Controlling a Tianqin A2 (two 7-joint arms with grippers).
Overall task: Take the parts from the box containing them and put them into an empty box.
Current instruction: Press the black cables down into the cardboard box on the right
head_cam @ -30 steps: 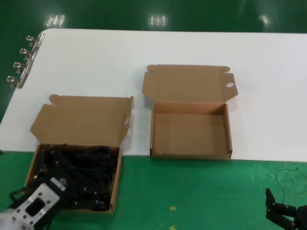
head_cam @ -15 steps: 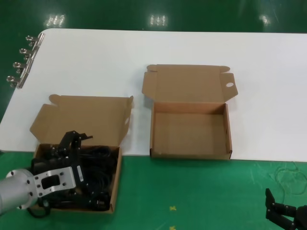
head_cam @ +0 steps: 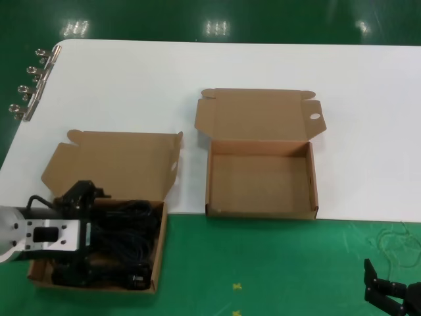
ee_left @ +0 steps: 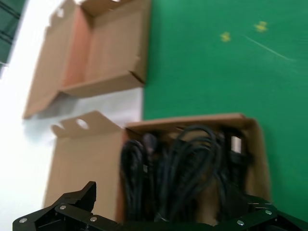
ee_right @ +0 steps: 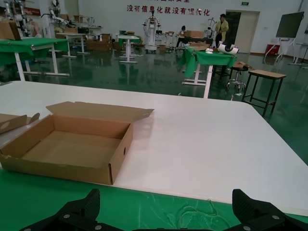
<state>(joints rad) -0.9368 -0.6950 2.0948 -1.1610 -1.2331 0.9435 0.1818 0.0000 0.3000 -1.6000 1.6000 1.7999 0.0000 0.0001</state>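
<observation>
The black power cords [head_cam: 128, 230] lie bundled in the left carton [head_cam: 112, 161], its lid open; they also show in the left wrist view [ee_left: 187, 168]. The empty carton [head_cam: 260, 181] with the oval-holed lid ear stands to its right, apart from it, and shows in both wrist views [ee_left: 96, 53] [ee_right: 72, 144]. My left gripper [head_cam: 82, 234] is open wide just above the left end of the cord carton, one finger [ee_left: 72, 207] by the lid and the other at the near wall, holding nothing. My right gripper [head_cam: 388, 296] is open and empty, parked at the near right.
The cord carton straddles the edge between the white table [head_cam: 263, 66] and the green mat [head_cam: 263, 263]. Metal binder clips [head_cam: 29, 85] line the table's far left edge. A loose tangle of thread [head_cam: 395, 245] lies on the mat near the right gripper.
My left gripper has mostly turned in place near the near-left corner of the cord carton, and now spans its left end. The right arm and cartons have not moved.
</observation>
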